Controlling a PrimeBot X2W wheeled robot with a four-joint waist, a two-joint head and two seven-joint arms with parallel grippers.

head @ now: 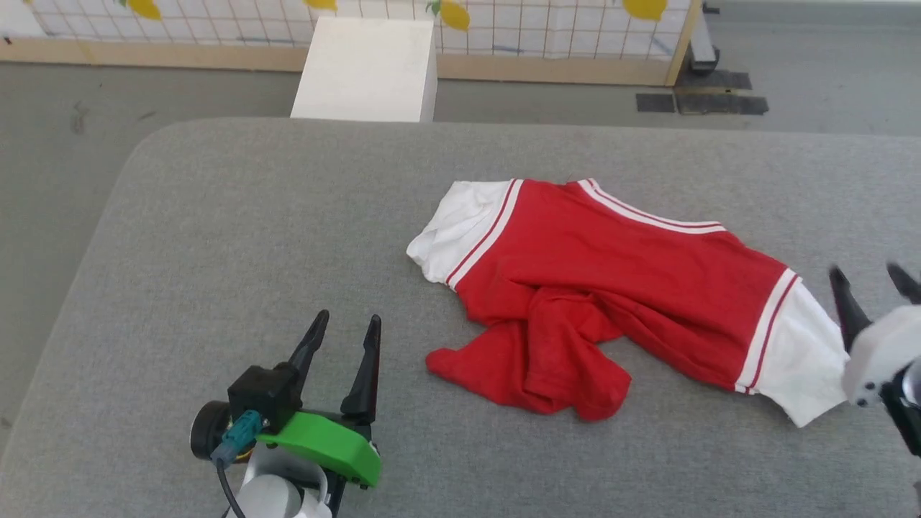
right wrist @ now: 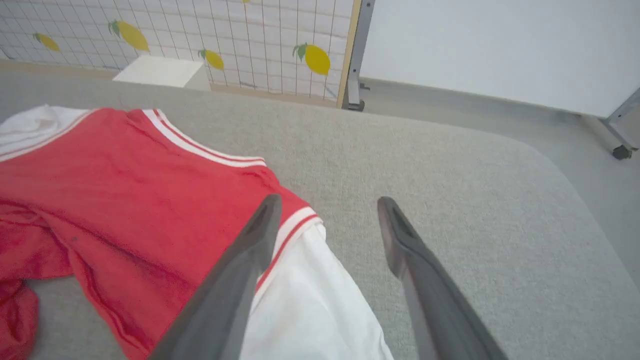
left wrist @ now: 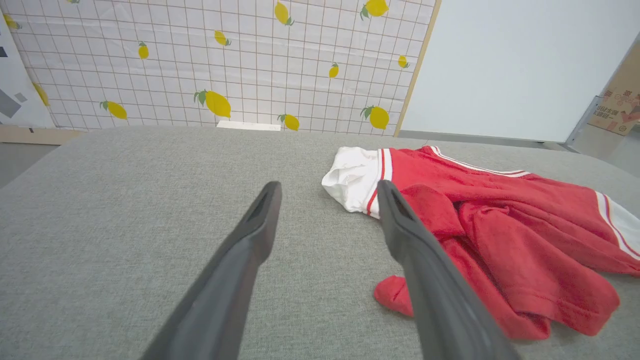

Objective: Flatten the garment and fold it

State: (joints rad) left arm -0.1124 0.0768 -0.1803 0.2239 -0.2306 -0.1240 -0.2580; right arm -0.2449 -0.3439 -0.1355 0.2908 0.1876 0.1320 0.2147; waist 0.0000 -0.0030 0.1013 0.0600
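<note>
Left claw [head: 349, 316]: spread, empty, by near edge of surface [head: 216, 216], left of garment [head: 611, 288]
Garment: crumpled, long axis left-to-right, from centre toward right edge, hem bunched nearward
Right claw [head: 863, 270]: spread, empty, just beside white sleeve [head: 799, 360]; judged the nearer arm

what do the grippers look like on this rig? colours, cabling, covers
Left gripper: two long dark tapered fingers on a black block, bright green curved cover, teal connector with a black cable, pale forearm. Right gripper: same dark fingers, white housing.
</note>
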